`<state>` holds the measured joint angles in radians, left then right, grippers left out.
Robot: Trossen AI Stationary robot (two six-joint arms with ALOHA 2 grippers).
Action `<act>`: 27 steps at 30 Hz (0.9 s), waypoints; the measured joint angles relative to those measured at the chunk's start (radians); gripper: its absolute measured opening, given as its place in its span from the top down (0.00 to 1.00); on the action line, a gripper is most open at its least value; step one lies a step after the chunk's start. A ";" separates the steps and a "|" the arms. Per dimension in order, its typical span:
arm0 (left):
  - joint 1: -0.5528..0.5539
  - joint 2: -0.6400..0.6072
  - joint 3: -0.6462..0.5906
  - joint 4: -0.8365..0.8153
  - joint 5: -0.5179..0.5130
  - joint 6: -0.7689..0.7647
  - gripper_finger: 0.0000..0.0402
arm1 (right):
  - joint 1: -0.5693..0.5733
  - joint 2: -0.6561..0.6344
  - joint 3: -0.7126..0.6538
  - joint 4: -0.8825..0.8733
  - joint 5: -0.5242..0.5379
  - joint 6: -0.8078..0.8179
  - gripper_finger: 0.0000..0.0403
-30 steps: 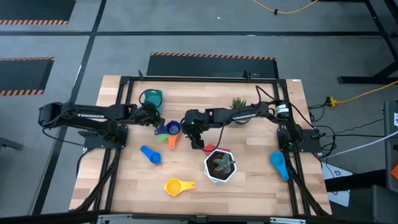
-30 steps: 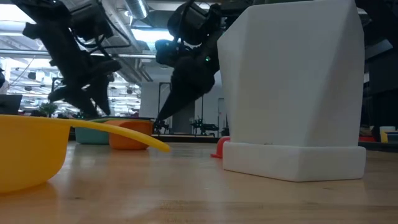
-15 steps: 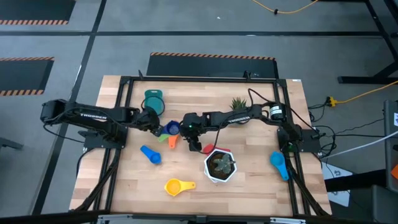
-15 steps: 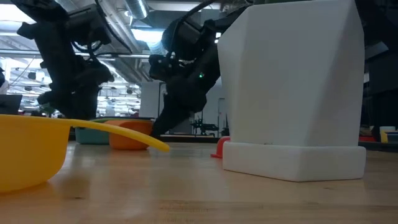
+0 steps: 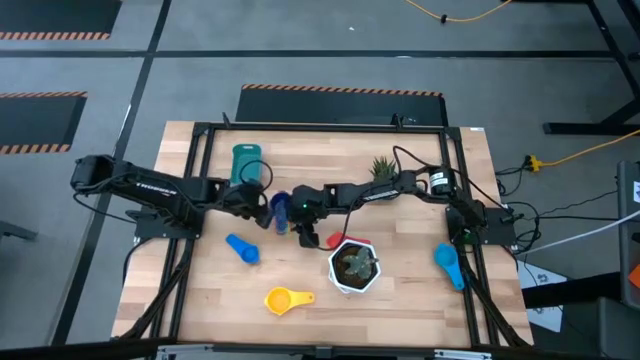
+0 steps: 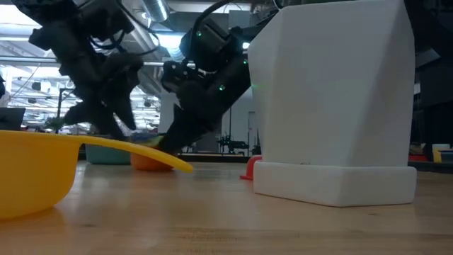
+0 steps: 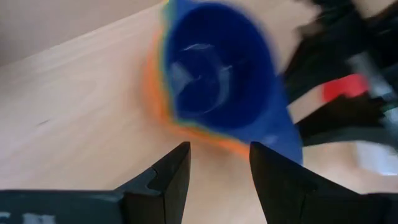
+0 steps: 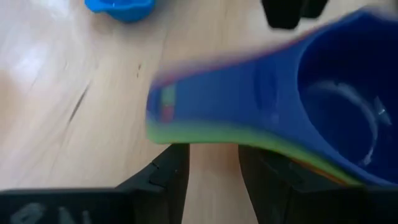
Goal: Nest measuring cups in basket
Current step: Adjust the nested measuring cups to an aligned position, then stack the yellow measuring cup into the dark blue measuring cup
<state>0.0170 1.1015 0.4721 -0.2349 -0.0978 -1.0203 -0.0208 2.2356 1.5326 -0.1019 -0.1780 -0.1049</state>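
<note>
A nested stack of measuring cups, dark blue (image 5: 281,205) on green on orange (image 6: 147,161), rests on the table's middle. My left gripper (image 7: 217,165) stands open just left of the stack, its fingers pointing down at the bowl rim (image 7: 205,134). My right gripper (image 8: 211,168) is open on the stack's right, just short of the stacked handles (image 8: 205,106). The teal basket (image 5: 246,160) stands farther back. A light blue cup (image 5: 241,248), a yellow cup (image 5: 285,299) and a red cup (image 5: 335,240) lie loose.
The white hexagonal plant pot (image 5: 353,264) stands close to the right arm, with the red cup against it. A small green plant (image 5: 383,165) sits at the back. Another light blue cup (image 5: 449,263) lies by the right edge. Bare wood lies near the front.
My left gripper has swung from beside the basket toward the near right, up to the stack, tipping further down. My right gripper has sunk and edged left toward the stack's handles. Neither has opened or shut.
</note>
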 joint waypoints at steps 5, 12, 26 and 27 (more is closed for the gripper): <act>-0.001 0.000 0.000 0.054 0.009 -0.001 0.60 | 0.000 0.000 0.000 0.020 0.000 0.023 0.65; -0.001 0.000 0.000 0.037 0.004 0.001 0.60 | -0.006 0.000 0.000 -0.068 0.000 0.020 0.65; -0.101 -0.080 0.001 0.060 0.064 0.061 0.60 | -0.068 -0.121 0.002 -0.415 0.001 -0.007 0.65; -0.119 -0.084 0.001 0.074 0.064 0.061 0.60 | -0.072 -0.133 0.002 -0.436 0.001 -0.008 0.65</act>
<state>-0.1017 1.0177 0.4728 -0.1608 -0.0343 -0.9593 -0.0924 2.1030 1.5341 -0.5378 -0.1772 -0.1131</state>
